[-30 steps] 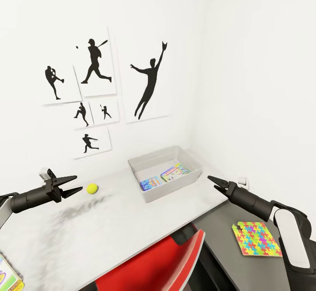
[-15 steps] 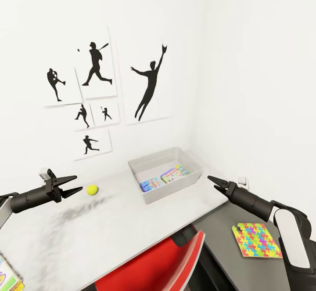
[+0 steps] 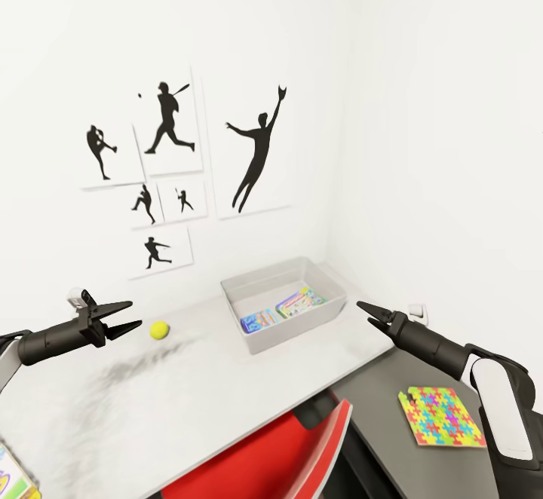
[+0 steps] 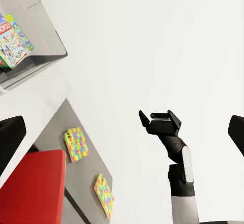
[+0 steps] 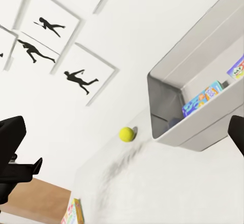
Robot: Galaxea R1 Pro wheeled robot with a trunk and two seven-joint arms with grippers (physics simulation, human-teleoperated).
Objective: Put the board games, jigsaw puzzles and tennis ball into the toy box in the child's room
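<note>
The light grey toy box (image 3: 326, 313) stands on the table's (image 3: 196, 393) light top near the corner, with two board games (image 3: 262, 320) lying flat inside. The tennis ball (image 3: 159, 330) rests left of the box. My left gripper (image 3: 136, 313) hovers open just left of the ball, holding nothing. My right gripper (image 3: 363, 311) is open and empty, right of the box. One jigsaw puzzle (image 3: 441, 416) lies on the lower dark section. The left wrist view shows two jigsaw puzzles (image 4: 75, 144) there. A third board game (image 3: 11, 476) lies at the table's near left corner.
A red chair (image 3: 279, 454) is tucked under the table's front edge. Black silhouette sports pictures (image 3: 256, 148) hang on the white wall behind. White walls close the corner behind and right of the toy box. Bare tabletop lies between ball and chair.
The whole picture has slid slightly down, so the camera has moved. Both arms keep their pose and both grippers stay open. The ball, box and puzzle have not moved on the table.
</note>
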